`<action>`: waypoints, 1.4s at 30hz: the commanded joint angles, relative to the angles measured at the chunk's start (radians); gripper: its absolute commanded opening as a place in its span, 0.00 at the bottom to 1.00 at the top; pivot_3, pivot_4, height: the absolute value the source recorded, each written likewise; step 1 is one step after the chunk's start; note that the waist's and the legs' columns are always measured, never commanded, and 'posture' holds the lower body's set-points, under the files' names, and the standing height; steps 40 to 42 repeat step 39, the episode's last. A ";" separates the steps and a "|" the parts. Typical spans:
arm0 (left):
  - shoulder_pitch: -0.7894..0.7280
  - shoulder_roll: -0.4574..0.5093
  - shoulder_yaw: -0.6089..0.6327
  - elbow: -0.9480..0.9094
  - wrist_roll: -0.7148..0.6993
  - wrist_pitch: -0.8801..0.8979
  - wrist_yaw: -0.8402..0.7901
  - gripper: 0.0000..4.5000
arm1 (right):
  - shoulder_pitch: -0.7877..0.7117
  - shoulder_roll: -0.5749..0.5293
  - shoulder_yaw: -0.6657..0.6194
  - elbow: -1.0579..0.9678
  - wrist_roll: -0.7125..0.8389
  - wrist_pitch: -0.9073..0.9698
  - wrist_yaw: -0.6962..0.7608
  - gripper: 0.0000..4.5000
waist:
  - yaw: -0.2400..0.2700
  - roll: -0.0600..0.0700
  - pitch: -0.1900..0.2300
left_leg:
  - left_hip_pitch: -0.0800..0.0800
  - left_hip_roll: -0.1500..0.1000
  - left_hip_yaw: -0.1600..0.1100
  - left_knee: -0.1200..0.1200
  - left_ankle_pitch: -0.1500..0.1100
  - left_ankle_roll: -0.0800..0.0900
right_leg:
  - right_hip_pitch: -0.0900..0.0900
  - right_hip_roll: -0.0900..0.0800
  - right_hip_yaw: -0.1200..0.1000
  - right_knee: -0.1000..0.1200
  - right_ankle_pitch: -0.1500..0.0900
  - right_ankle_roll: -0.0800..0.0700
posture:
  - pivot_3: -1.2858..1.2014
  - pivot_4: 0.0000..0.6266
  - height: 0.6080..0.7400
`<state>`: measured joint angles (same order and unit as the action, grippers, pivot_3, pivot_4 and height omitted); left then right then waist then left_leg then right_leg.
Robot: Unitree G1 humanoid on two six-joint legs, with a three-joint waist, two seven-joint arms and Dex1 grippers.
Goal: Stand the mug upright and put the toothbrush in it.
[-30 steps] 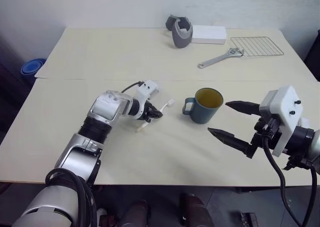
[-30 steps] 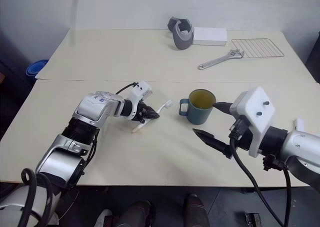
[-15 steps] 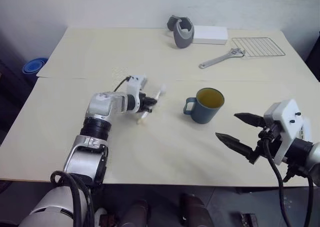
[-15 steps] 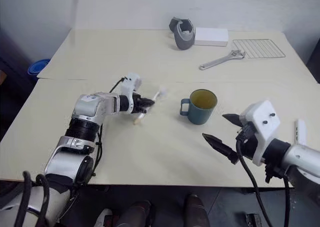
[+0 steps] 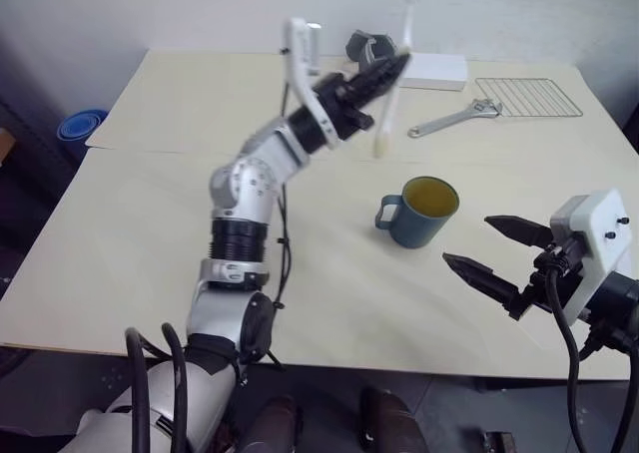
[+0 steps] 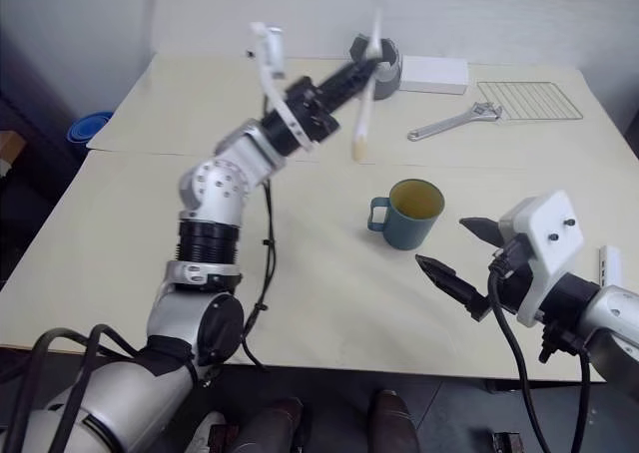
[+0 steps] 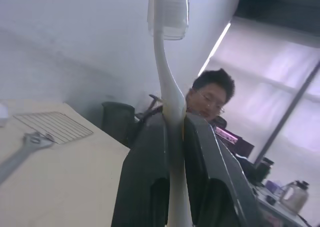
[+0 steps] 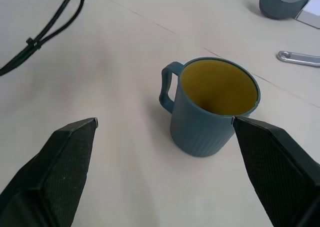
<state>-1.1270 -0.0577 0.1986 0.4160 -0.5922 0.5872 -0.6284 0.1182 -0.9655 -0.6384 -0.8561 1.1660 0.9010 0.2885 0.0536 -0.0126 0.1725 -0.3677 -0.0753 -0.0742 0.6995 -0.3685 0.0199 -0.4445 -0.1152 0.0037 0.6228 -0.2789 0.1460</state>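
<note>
The mug (image 5: 422,212), dark teal-blue with a yellow inside, stands upright right of centre on the desk (image 5: 150,233), its loop handle pointing left in the frame. The toothbrush (image 5: 392,84), slim and white, hangs nearly vertical in the upper middle, above and left of the mug, pinched between the closed fingers of the left claw (image 5: 384,74), bristled head uppermost. The right claw (image 5: 499,253), at lower right, gapes wide and empty just right of the mug, apart from it.

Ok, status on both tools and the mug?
Left tool shut on toothbrush, raised. Right tool open, beside mug. Mug upright, nothing blocking.
</note>
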 commanded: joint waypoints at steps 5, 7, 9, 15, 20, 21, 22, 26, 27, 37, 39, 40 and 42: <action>-0.047 -0.060 -0.119 0.162 0.136 -0.267 -0.071 0.03 | 0.024 0.007 -0.064 -0.041 0.038 -0.029 -0.069 1.00 | -0.001 0.000 0.000 | 0.000 0.000 0.001 -0.001 0.000 0.000 | 0.000 0.000 0.000 -0.001 0.000 0.000 | 0.52 0.24 1.00; -0.049 -0.066 -0.155 0.214 0.184 -0.345 -0.096 0.03 | 0.033 0.006 -0.076 -0.047 0.050 -0.031 -0.084 1.00 | 0.000 0.000 0.000 | 0.000 0.000 0.001 -0.001 0.000 0.000 | 0.000 0.000 0.000 -0.001 0.000 0.000 | 0.52 0.24 1.00; -0.049 -0.076 -0.170 0.266 0.215 -0.414 -0.106 0.03 | 0.040 0.003 -0.086 -0.052 0.062 -0.033 -0.097 1.00 | 0.000 0.000 0.000 | 0.000 0.000 0.001 -0.001 0.000 0.000 | 0.000 0.000 0.000 -0.001 0.000 0.000 | 0.52 0.24 1.00; -0.086 -0.115 -0.137 0.443 0.235 -0.549 -0.096 0.23 | 0.051 -0.006 -0.106 -0.060 0.103 -0.041 -0.136 1.00 | 0.002 0.000 0.000 | 0.000 0.000 0.001 -0.001 0.000 0.001 | 0.000 0.000 0.000 -0.001 0.000 0.000 | 0.52 0.24 1.00; -0.055 -0.107 -0.113 0.414 0.214 -0.541 -0.129 0.56 | 0.060 -0.011 -0.104 -0.059 0.115 -0.050 -0.151 1.00 | 0.001 0.000 0.000 | 0.000 0.000 0.001 -0.001 0.000 0.002 | 0.000 0.000 0.000 -0.001 0.000 0.001 | 0.52 0.24 1.00; -0.040 -0.092 -0.109 0.388 0.211 -0.524 -0.125 0.62 | 0.061 -0.013 -0.104 -0.058 0.116 -0.051 -0.152 1.00 | 0.001 0.000 0.000 | 0.000 0.000 0.001 -0.001 0.000 0.002 | 0.000 0.000 0.000 -0.001 0.000 0.000 | 0.52 0.24 1.00; -0.031 -0.082 -0.105 0.371 0.209 -0.512 -0.121 0.68 | 0.062 -0.014 -0.104 -0.058 0.118 -0.052 -0.153 1.00 | 0.000 0.000 0.000 | 0.000 0.000 0.001 -0.001 0.000 0.002 | 0.000 0.000 0.000 -0.001 0.000 0.001 | 0.52 0.24 1.00; 0.045 0.051 -0.098 0.133 0.150 -0.323 -0.172 0.95 | 0.071 -0.024 -0.113 -0.049 0.115 -0.048 -0.141 1.00 | -0.009 0.000 0.000 | 0.001 0.001 0.002 -0.001 0.000 0.002 | 0.000 0.001 0.001 0.000 0.000 0.000 | 0.52 0.24 1.00; 0.070 0.154 -0.109 0.027 0.116 -0.221 -0.255 1.00 | 0.081 -0.031 -0.123 -0.040 0.107 -0.041 -0.121 1.00 | -0.015 0.000 0.000 | 0.001 0.001 0.002 -0.001 0.000 0.001 | -0.001 0.001 0.001 0.000 0.000 0.000 | 0.52 0.24 1.00; 0.182 0.866 -0.264 -0.189 0.188 -0.173 -0.887 1.00 | 0.169 -0.061 -0.207 0.118 -0.039 -0.034 0.116 1.00 | -0.014 0.004 -0.001 | 0.001 0.000 -0.004 0.000 0.000 0.001 | 0.003 0.001 0.000 -0.003 0.000 -0.001 | 0.52 0.24 1.00; 0.181 0.870 -0.260 -0.191 0.194 -0.185 -0.871 1.00 | 0.160 -0.065 -0.199 0.140 -0.055 -0.038 0.148 1.00 | -0.011 0.004 -0.001 | 0.000 0.000 -0.004 0.000 -0.001 0.002 | 0.003 0.001 0.000 -0.003 0.000 -0.001 | 0.52 0.24 1.00; 0.181 0.870 -0.260 -0.191 0.194 -0.185 -0.871 1.00 | 0.160 -0.065 -0.199 0.140 -0.055 -0.038 0.148 1.00 | -0.011 0.004 -0.001 | 0.000 0.000 -0.004 0.000 -0.001 0.002 | 0.003 0.001 0.000 -0.003 0.000 -0.001 | 0.52 0.24 1.00; 0.181 0.870 -0.260 -0.191 0.194 -0.185 -0.871 1.00 | 0.160 -0.065 -0.199 0.140 -0.055 -0.038 0.148 1.00 | -0.011 0.004 -0.001 | 0.000 0.000 -0.004 0.000 -0.001 0.002 | 0.003 0.001 0.000 -0.003 0.000 -0.001 | 0.52 0.24 1.00</action>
